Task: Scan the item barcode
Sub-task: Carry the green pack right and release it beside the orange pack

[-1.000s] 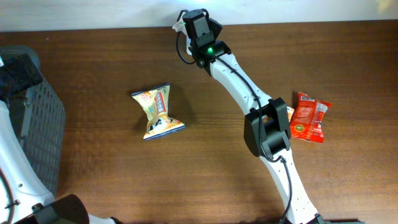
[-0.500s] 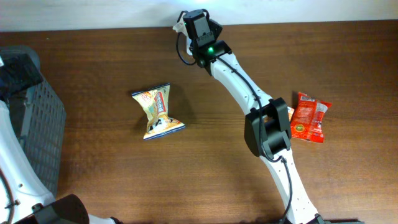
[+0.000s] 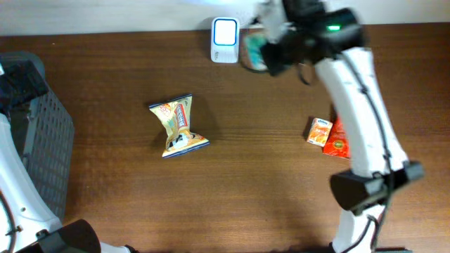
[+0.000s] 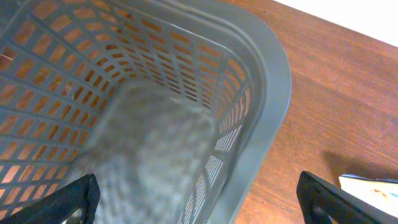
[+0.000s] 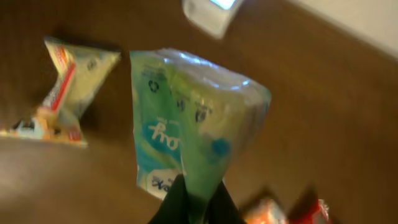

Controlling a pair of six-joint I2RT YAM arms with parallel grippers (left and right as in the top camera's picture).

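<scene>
Right arm has swung away from the far edge of the table since a moment ago, uncovering the small white scanner with its lit blue window (image 3: pixel 225 31) that it was hiding. And look what it's carrying: the right gripper (image 5: pixel 191 200) is pinched tight on the bottom seam of a crinkly green-and-teal plastic packet (image 5: pixel 193 130), which hangs in the air just beside the scanner, blurred overhead from the motion.

Over on the other side, the left gripper (image 4: pixel 199 205) is spread wide with nothing in it, parked above the grey perforated plastic basket (image 4: pixel 264 74).

On the table, untouched: a twisted yellow snack bag (image 3: pixel 178 126) mid-table, and a small orange carton (image 3: pixel 318 131) touching a red foil packet (image 3: pixel 339 144) on the right.

So we're at the carrying-away step, by my reading. Next, the packet needs setting down on the right, beside the orange carton and red packet. Whether the code was read, I can't tell from here.
</scene>
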